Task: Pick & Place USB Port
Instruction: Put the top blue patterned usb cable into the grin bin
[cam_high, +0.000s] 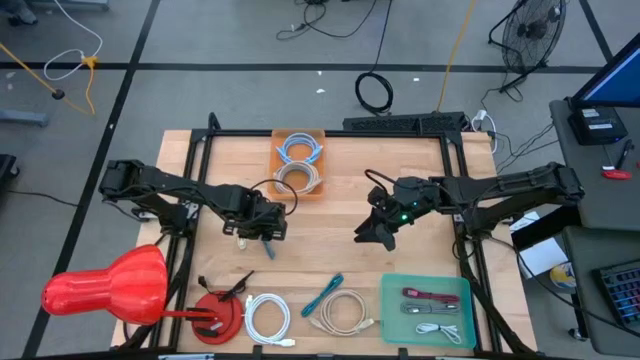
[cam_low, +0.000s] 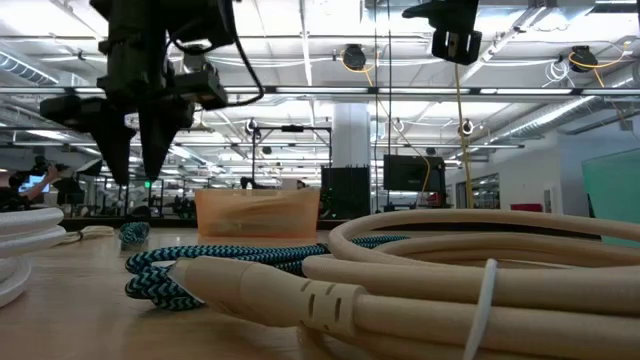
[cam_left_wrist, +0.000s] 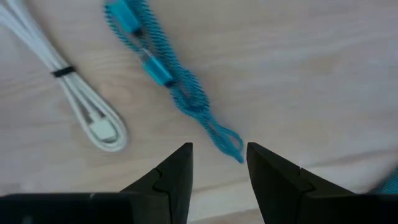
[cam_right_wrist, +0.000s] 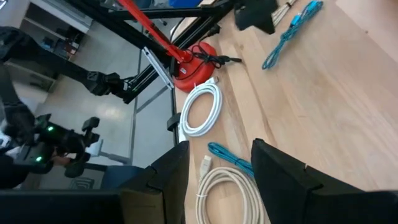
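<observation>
High view: teal braided USB cable (cam_high: 324, 295) lying loose on wood table (cam_high: 340, 215), front centre, betw. white coiled cable (cam_high: 267, 317) and beige coiled cable (cam_high: 343, 311). Thin, folded in a narrow bundle, tilted; plug ends too small to make out. Left gripper (cam_high: 268, 247) hovering over table left of centre, well apart from teal cable; fingers pointing to the front edge, gap hard to read here. Right gripper (cam_high: 376, 233) over table right of centre, also clear of cable. Orange bin (cam_high: 299, 140) at back w/ coiled cables inside. Green tray (cam_high: 392, 290) front right w/ a red and a white cable. Red lamp-like thing (cam_high: 110, 287) at front left.

Low view: beige cable (cam_low: 420, 270) filling foreground, blocking much of table. Teal cable (cam_low: 190, 272) seen behind it as a black-teal braid, partly hidden. Orange bin (cam_low: 258, 212) blurred, contents unclear. One gripper (cam_low: 140, 140) hanging above table at left.

Left wrist view: teal cable (cam_left_wrist: 171, 81) just ahead of dark fingers (cam_left_wrist: 171, 177), blurred; two teal plugs visible along braid, loop end nearest fingers. Jaws parted narrowly, nothing betw. them. White cable (cam_left_wrist: 74, 99) beside, cut off at edge.

Right wrist view: fingers (cam_right_wrist: 168, 177) apart, moderate gap, empty. Beige cable (cam_right_wrist: 227, 190) and a teal cable (cam_right_wrist: 227, 158) near them, cut off by fingers; another teal cable (cam_right_wrist: 289, 34) farther off.
</observation>
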